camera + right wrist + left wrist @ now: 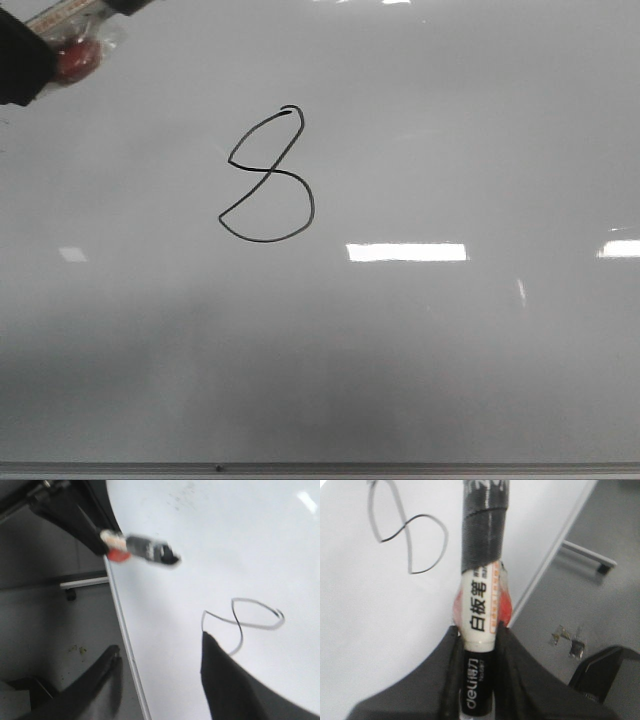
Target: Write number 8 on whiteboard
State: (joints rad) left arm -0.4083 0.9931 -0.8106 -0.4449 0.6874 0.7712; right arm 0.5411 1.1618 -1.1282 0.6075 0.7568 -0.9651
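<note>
The number 8 point(266, 172) is a thin black slanted loop with a small hook on top, drawn left of centre on the whiteboard point(450, 360). My left gripper point(25, 60) is at the board's far left corner, off the drawing. In the left wrist view it point(479, 632) is shut on a black-and-white marker point(481, 595) with red tape, its tip lifted away from the number 8 point(404, 526). My right gripper point(160, 652) is open and empty, its fingers either side of the board's edge, with the number 8 point(239, 622) just past one finger point(220, 675). The right gripper is out of the front view.
The board's thin grey frame strip runs along the near edge point(320, 467) and its side point(550, 555). Bright glare patches point(405, 252) lie on the board. Beyond the side edge is grey floor with a grey bar point(585, 557) and a black object point(610, 675).
</note>
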